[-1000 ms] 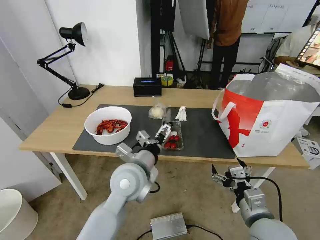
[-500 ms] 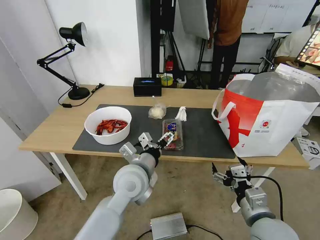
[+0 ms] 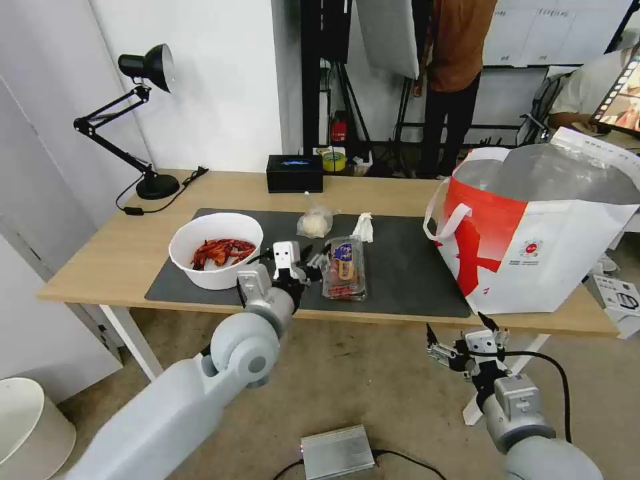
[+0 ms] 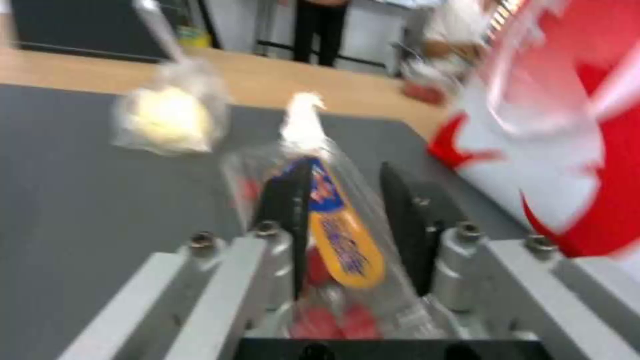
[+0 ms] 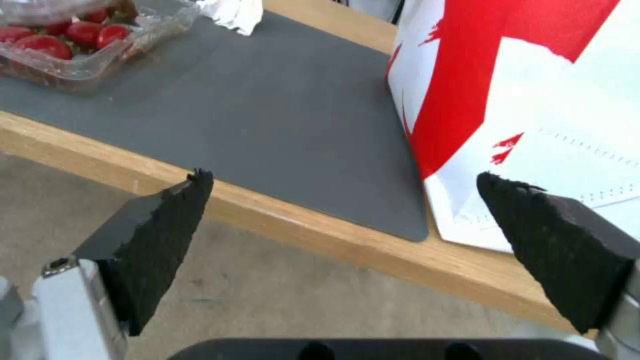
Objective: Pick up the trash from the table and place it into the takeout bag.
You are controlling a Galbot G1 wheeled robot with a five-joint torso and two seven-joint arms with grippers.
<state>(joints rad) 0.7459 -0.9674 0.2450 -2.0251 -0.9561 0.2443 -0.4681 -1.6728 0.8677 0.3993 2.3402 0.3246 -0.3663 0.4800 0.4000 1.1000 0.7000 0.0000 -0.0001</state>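
Since the clamshell (image 3: pixel 344 269) sits on the dark mat (image 3: pixel 407 267) near the table (image 3: pixel 100 257) front edge, left gripper (image 3: pixel 316 259) reaches for it from the side, its 2 fingers (image 4: pixel 287 200) in the air near the lid, narrow gap, grip looks partly closed on nothing, clamshell not lifted. Right gripper (image 3: pixel 461 343) hangs in front of table edge, fingers wide, idle; takeout bag (image 3: pixel 540 233) stands open at right for drop-in.

bowl (image 3: pixel 216 249): white, with red shells inside
clamshell (image 3: pixel 345 268): clear, red bits, a blue and orange label
small bag (image 3: pixel 314 222): clear, pale yellow inside
tissue (image 3: pixel 363 227): white
mat (image 3: pixel 407 267): dark grey
table (image 3: pixel 113 253): light wood
takeout bag (image 3: pixel 533 233): white, red side, silver lining, small red logo
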